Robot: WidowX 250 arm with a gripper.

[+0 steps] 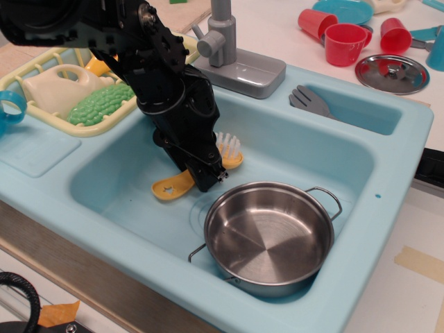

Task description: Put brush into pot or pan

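Observation:
The yellow-orange brush (175, 186) is in the blue sink (291, 149), left of the pan. Its white bristles (227, 144) point up and back, and its star-cutout handle end points front-left. My black gripper (207, 177) is shut on the middle of the brush handle and hides that part. The brush seems lifted slightly off the sink floor. The shiny steel pan (267, 236) with two wire loop handles sits empty at the sink's front right, its rim just right of my fingertips.
A grey fork (312, 101) lies in the small side compartment. The grey faucet (223, 41) stands behind my arm. A yellow rack (41, 66) with toy food is at the left. Red cups (343, 43) and a steel lid (392, 73) are at the back right.

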